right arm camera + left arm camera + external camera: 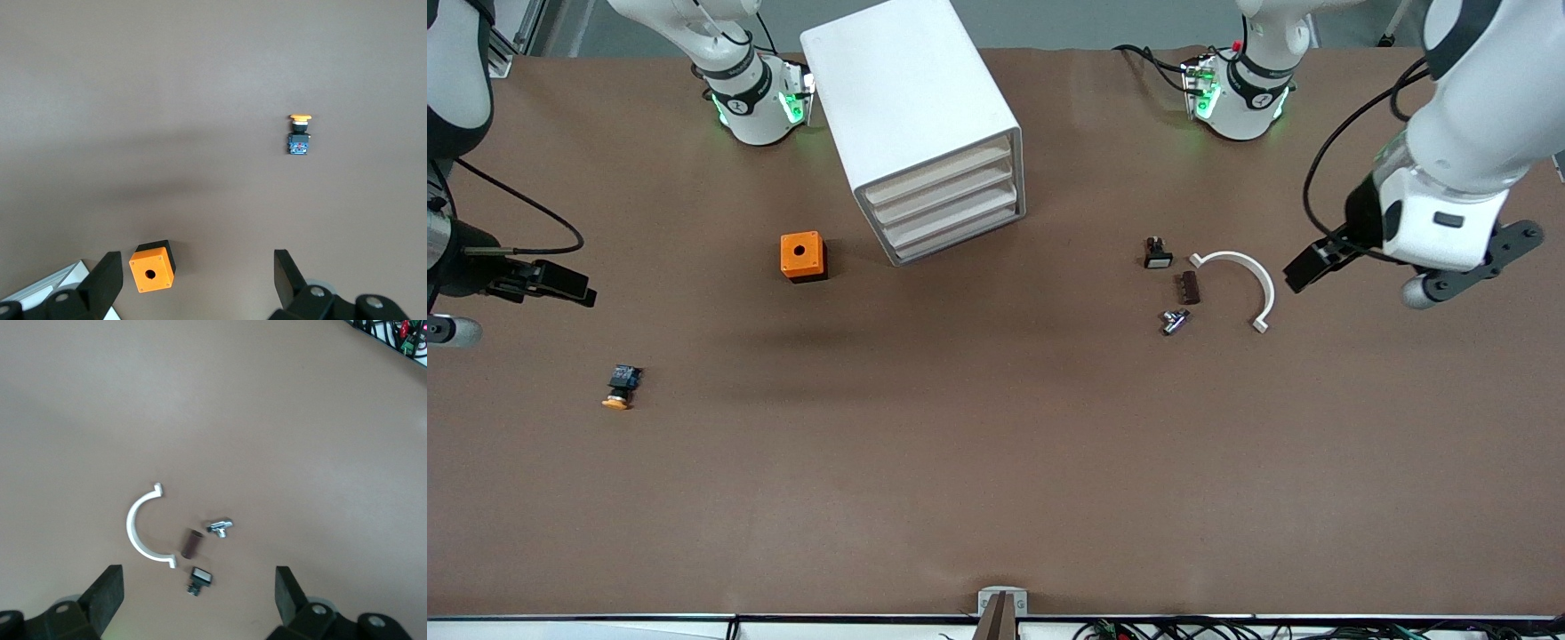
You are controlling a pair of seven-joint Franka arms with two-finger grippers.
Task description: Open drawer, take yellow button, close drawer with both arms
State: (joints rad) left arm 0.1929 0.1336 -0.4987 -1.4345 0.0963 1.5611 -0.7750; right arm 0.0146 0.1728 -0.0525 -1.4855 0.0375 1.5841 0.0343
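The white cabinet (907, 89) stands between the two arm bases, and its top drawer (938, 173) sits flush and shut like the three below it. The button (620, 388) (299, 135), with an orange-yellow cap on a black-and-blue body, lies on its side on the bare table toward the right arm's end. My right gripper (560, 284) (199, 270) hangs open and empty above the table at that end, with the orange cube below it. My left gripper (1316, 262) (199, 587) hangs open and empty at the left arm's end, above a cluster of small parts.
An orange cube with a hole (803, 256) (152, 267) sits beside the cabinet. Toward the left arm's end lie a black white-faced part (1157, 253) (199, 579), a brown piece (1189, 287), a metal piece (1175, 321) and a white half ring (1240, 280) (140, 533).
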